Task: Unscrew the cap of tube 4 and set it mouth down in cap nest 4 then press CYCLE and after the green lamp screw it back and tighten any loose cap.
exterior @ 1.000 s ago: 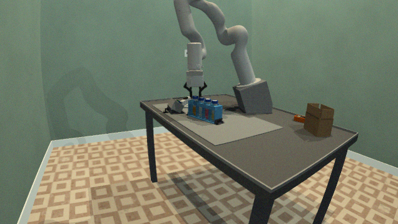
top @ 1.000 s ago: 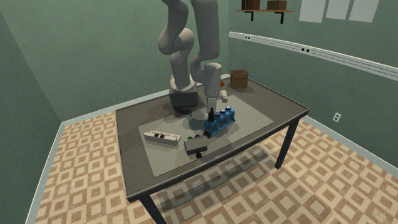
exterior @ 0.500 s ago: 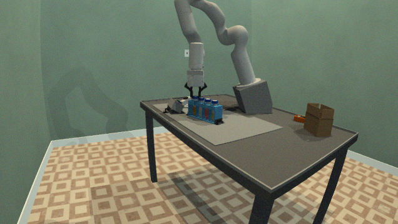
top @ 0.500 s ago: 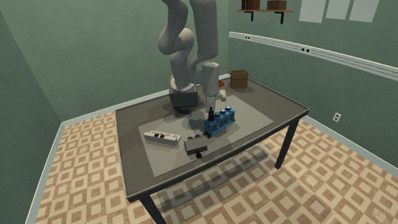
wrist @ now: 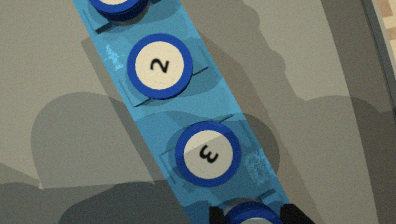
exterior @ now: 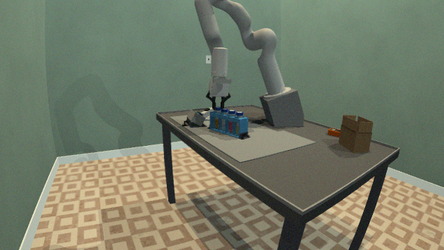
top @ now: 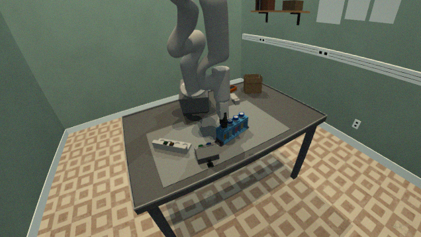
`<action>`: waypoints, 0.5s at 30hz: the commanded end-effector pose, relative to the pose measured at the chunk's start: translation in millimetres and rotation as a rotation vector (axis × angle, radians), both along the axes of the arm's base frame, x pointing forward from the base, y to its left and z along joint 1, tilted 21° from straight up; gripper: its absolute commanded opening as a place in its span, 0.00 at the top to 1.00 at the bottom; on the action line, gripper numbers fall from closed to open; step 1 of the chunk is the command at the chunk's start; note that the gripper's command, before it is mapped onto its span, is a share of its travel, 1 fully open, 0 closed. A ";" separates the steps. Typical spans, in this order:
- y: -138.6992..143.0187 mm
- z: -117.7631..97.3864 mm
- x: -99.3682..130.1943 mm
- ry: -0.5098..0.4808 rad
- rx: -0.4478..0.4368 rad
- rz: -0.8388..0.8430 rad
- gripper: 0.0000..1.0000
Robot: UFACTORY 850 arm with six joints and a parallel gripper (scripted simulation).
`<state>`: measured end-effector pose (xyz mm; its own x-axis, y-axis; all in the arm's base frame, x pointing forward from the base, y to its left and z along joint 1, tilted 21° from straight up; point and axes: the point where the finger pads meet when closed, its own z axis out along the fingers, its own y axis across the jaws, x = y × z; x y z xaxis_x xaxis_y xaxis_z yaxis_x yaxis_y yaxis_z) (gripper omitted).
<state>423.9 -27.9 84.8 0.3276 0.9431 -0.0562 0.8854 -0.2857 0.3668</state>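
One gripper (top: 224, 124) (exterior: 218, 105) (wrist: 254, 212) is clamping its jaws on the cap of tube 4 (exterior: 218, 109) (wrist: 254, 220), which is sitting atop the decapping station (top: 221, 138) (exterior: 245, 126) (wrist: 220, 105), at the end beyond cap 3 (wrist: 208, 154). You are probably handling light, stiff, slightly slippery plastic; you are best gripping opposite sides of its blue rim squarely, keeping the station's tube upright while twisting.

One forearm (top: 216, 33), swung slightly left in the top view. One wrist housing (top: 222, 83) (exterior: 219, 62), likewise shifted left there (a little right in the exterior view). One gripper (top: 224, 126) (exterior: 218, 107) (wrist: 253, 215), body turned about its upright axis.
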 end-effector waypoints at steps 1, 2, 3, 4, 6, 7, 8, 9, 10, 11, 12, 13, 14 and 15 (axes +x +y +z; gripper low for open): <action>0.1 0.5 0.4 0.060 -0.092 0.235 1.00; 0.1 0.5 0.4 0.060 -0.092 0.235 1.00; 0.1 0.5 0.4 0.060 -0.092 0.235 1.00; 0.1 0.6 0.4 0.068 -0.108 0.281 1.00; 0.1 0.6 0.4 0.086 -0.140 0.375 1.00; 0.1 0.6 0.4 0.095 -0.156 0.421 1.00; 0.1 0.6 0.4 0.103 -0.173 0.468 1.00; 0.1 0.7 0.4 0.111 -0.188 0.512 1.00; 0.1 0.7 0.4 0.117 -0.199 0.548 1.00; 0.1 0.7 0.4 0.121 -0.205 0.561 1.00; 0.1 0.7 0.3 0.129 -0.221 0.607 1.00; 0.1 0.7 0.3 0.138 -0.237 0.654 1.00; 0.1 0.8 0.3 0.145 -0.251 0.697 1.00; 0.1 0.8 0.3 0.151 -0.263 0.734 1.00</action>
